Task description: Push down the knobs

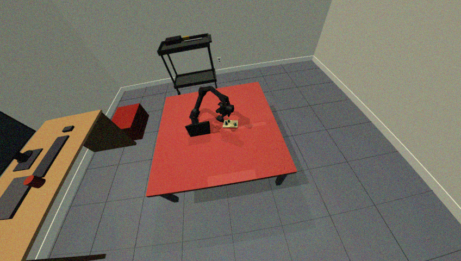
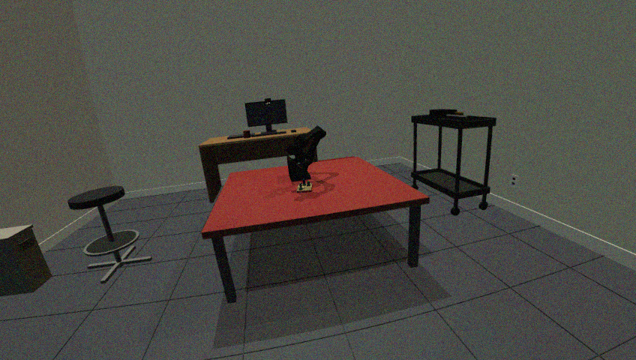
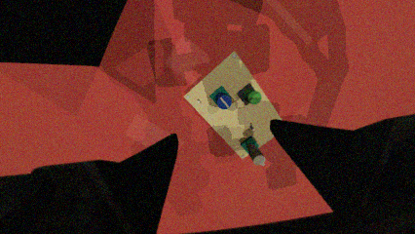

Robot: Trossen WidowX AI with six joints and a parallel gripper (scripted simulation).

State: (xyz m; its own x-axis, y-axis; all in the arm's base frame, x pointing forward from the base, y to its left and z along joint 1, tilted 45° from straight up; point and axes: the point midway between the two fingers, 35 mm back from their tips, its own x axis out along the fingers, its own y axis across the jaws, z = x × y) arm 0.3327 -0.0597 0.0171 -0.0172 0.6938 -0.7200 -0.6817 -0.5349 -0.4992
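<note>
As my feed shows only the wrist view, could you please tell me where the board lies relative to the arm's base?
Observer: In the top view, the circuit board lies just right of the black slab at the arm's foot.
Operator: Thanks. Is any seat nearby?
Observer: Yes, a round stool stands left of the red table in the exterior view.
</note>
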